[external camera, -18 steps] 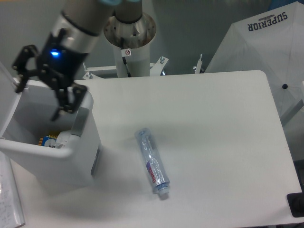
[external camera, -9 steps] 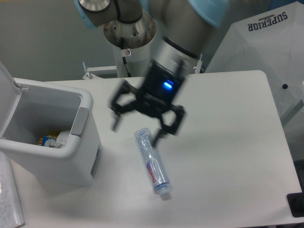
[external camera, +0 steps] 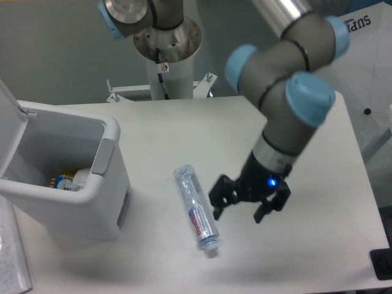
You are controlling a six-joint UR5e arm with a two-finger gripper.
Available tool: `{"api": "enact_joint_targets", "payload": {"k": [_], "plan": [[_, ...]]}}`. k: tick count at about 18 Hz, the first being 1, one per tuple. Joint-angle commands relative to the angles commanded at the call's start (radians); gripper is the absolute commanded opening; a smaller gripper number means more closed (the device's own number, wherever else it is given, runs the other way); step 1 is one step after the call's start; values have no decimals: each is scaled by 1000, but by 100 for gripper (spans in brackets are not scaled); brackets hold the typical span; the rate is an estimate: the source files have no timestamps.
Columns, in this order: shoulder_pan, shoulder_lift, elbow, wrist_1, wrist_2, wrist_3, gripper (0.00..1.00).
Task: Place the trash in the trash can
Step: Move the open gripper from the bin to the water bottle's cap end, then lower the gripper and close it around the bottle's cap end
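- Bottle (external camera: 196,208) lying flat on the white table (external camera: 239,128), centre-bottom of the frame, white cap toward the lower edge, red-and-blue label near the cap end.
- Gripper (external camera: 245,209) just right of the bottle, low over the table, fingers spread wide, nothing between them, not touching the bottle.
- Trash can (external camera: 73,196) at the left edge, lid flipped up, grey handle facing the bottle, a few scraps visible inside; well apart from the bottle.

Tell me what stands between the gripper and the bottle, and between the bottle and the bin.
Nothing visible: bare table separates the open gripper from the bottle, and the bottle from the open-lidded trash can.
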Motion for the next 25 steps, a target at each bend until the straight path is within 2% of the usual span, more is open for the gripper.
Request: {"api": "enact_joint_targets", "payload": {"k": [2, 5, 10, 12, 15, 18, 20, 22, 25], "plan": [[-6, -28, 21, 0, 41, -3, 100], [-31, -80, 74, -15, 94, -95, 100], [-60, -115, 89, -15, 161, -147, 100], [-86, -147, 119, -17, 218, -173, 100], [-118, -193, 161, -17, 233, -225, 100], [-147, -201, 150, -15, 235, -233, 100], [-167, -216, 149, -20, 285, -235, 100], [-186, -232, 149, -35, 336, -236, 100], [-192, -236, 147, -72, 344, -236, 100]]}}
